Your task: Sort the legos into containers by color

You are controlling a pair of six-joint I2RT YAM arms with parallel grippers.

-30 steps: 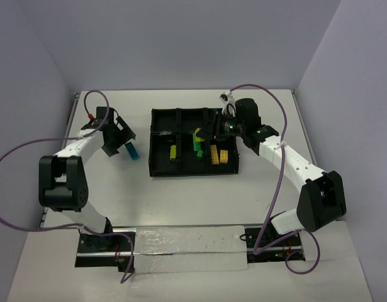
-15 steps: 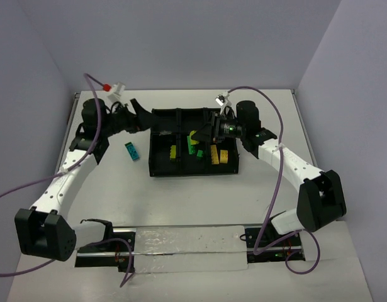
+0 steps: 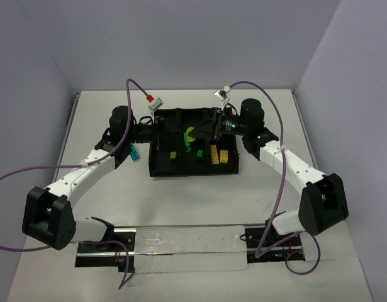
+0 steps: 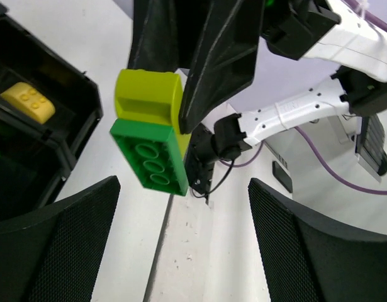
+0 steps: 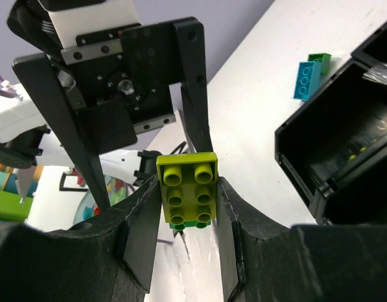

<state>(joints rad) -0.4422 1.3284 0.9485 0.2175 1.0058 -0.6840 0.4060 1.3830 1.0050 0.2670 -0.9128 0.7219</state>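
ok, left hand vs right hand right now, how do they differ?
The right hand is shut on the lime-and-green lego pair; the left hand is open and empty. The right hand reaches in from the tray's right, the left hand from its left. Both face each other near the tray.

The left arm (image 3: 86, 171) and the right arm (image 3: 287, 160) reached forward and bent inward, grippers facing each other at close range. The left gripper (image 4: 180, 251) had its jaws spread wide, gripping nothing, while the right gripper (image 5: 185, 217) was clamped on a small brick stack (image 5: 188, 185).
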